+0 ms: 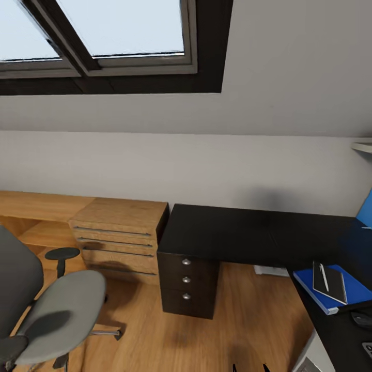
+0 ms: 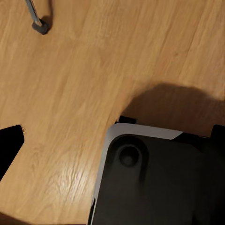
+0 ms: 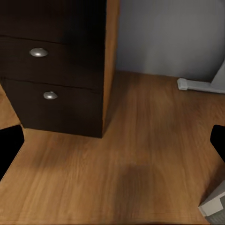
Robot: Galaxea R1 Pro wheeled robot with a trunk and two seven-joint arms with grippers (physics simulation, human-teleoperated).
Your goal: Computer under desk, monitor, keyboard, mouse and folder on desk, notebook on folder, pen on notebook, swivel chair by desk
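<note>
While the swivel chair (image 1: 57,310) stood on the wood floor (image 1: 217,330) well left of the black desk (image 1: 232,232), the blue folder (image 1: 310,281) lay on the desk's right wing with the notebook (image 1: 330,281) and pen (image 1: 324,277) stacked on it. The mouse (image 1: 361,319) sat just beside the folder. Both grippers were open.

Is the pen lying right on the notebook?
Touching. In the head view the pen lies flat across the notebook, with no gap or shadow between them.
</note>
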